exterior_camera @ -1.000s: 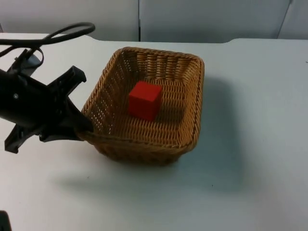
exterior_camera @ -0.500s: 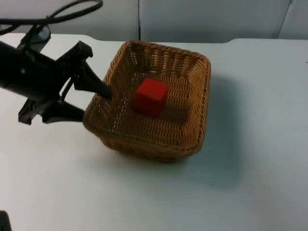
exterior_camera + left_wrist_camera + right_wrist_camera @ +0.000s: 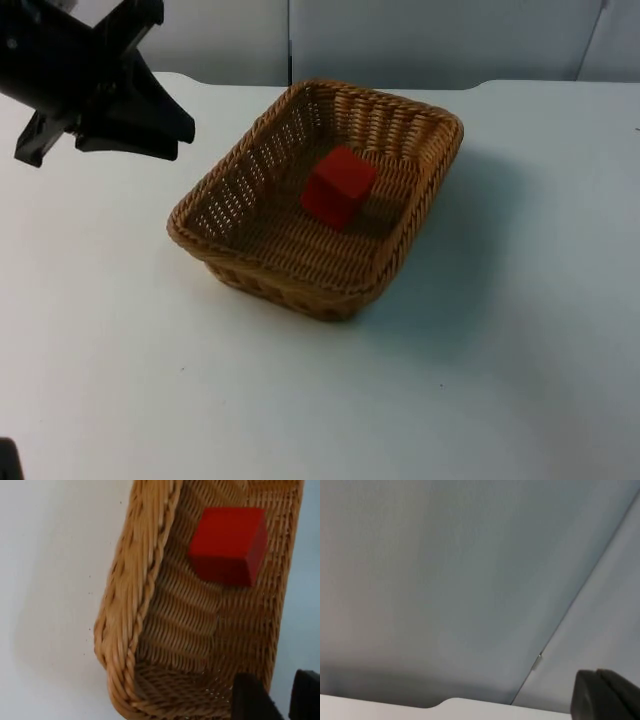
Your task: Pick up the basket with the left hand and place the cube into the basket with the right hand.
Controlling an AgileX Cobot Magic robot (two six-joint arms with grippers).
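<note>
**Basket down, cube inside**

The left gripper (image 3: 170, 135) hangs above the table beside the basket (image 3: 250, 255), fingers apart and holding nothing — apparently let go because the job looks finished. The basket sits flat on the white table (image 3: 500, 350); the red cube (image 3: 338, 187) rests on its woven floor, near the middle. The right gripper (image 3: 605, 695) waits, facing the grey wall (image 3: 445, 580) — it is closed.
</note>
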